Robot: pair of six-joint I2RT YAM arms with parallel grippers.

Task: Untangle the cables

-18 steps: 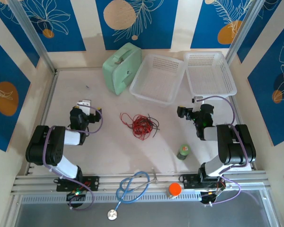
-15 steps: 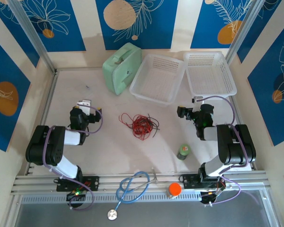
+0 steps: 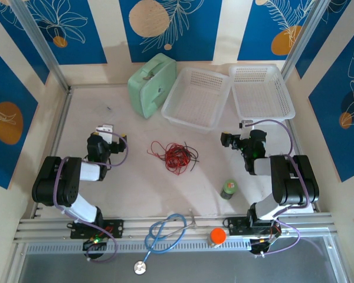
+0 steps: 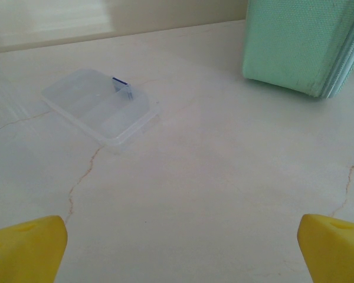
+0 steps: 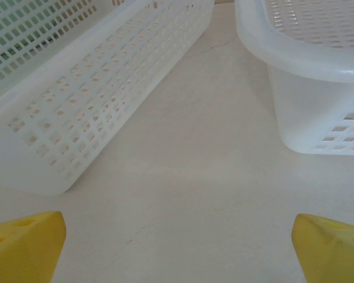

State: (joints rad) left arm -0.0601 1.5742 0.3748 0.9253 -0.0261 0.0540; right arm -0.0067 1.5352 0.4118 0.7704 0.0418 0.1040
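Overhead and wrist views of a pale, faintly cracked counter with two arms mounted at its near edge. The cables lie loose near the middle of the counter, roughly midway between the arms and well apart from both. The red cable is bunched into a small clump of overlapping loops, with one strand trailing toward the left edge. The black cable threads through the same clump, and its loose ends stick out on the side toward the right edge. The two are touching and interlaced, and nothing grips either one. The left hand is released: its yellow fingertips sit wide apart at the lower corners of the wrist view with only bare counter between them. Ahead of it lie a clear flat plastic box and a mint-green case that sits toward the far edge, left of centre. The right hand is likewise released and holds nothing, its yellow fingertips spread over bare counter. It faces the gap between two white perforated baskets, one at the middle of the far edge, tilted with one corner against the green case, the other in the far right corner. A small green jar stands on the counter toward the near right corner. A blue-tubed stethoscope and an orange-capped object rest on the rail along the near edge.
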